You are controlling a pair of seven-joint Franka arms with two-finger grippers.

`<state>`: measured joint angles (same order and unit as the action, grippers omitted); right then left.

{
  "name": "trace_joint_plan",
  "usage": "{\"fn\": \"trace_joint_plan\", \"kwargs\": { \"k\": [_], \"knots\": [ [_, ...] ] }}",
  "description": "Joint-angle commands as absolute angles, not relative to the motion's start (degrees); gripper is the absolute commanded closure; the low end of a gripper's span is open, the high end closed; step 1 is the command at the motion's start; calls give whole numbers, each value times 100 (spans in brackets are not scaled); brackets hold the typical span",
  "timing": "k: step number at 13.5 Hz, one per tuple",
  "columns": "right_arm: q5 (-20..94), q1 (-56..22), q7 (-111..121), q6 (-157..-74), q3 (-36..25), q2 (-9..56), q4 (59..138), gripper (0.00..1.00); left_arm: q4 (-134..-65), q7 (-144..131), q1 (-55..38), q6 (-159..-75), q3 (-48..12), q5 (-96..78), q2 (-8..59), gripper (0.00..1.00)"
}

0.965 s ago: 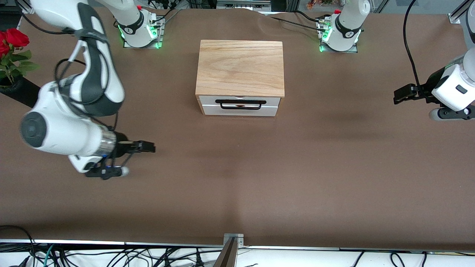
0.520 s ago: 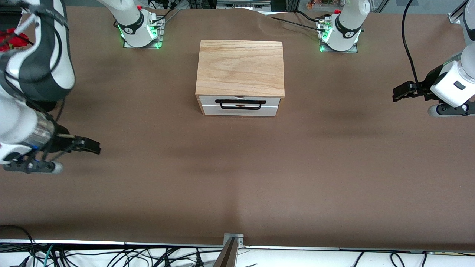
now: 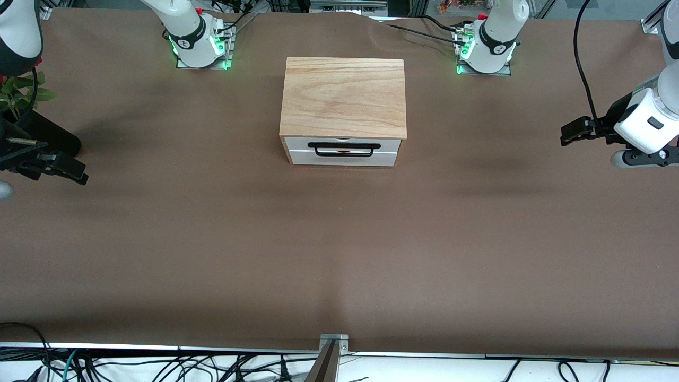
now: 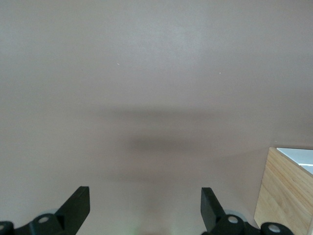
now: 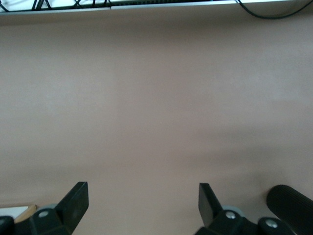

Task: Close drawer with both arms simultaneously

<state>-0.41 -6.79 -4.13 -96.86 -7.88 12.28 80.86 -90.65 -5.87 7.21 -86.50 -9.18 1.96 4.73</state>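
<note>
Left claw [image 3: 575,132] hangs over bare brown counter [image 3: 339,254] at the left arm's end, well apart from the wooden box [image 3: 344,95]. In the left wrist view its fingers [image 4: 78,205] stand wide apart with nothing between them; one corner of the box shows at the frame's edge.

Right claw [image 3: 66,170] is over the counter at the right arm's end, just beside a black vase [image 3: 45,139] holding green leaves [image 3: 21,93]. Right wrist view: fingers [image 5: 76,198] spread apart, empty, only counter cloth under them.

Drawer [image 3: 342,151] sits in the front of the wooden box at mid counter, between the two arm bases [image 3: 199,45]. White front panel lies flush with the box face, pushed fully in. Black bar handle [image 3: 344,148] runs across the panel, untouched by either claw.

Both claws are well apart from the drawer. Cables [image 3: 159,369] lie along the counter edge nearest the front camera.
</note>
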Motion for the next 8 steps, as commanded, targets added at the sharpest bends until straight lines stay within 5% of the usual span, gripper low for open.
{"fn": "trace_joint_plan", "kwargs": {
  "k": [1,8],
  "knots": [
    [-202,-239,-404,-9563,-274,871,8455,0,-9202,-492,800,-8736,-967,97,343,0],
    [-220,-176,-396,-9299,-202,1046,8227,0,-9202,-492,800,-8736,-967,97,343,0]
  ]
}}
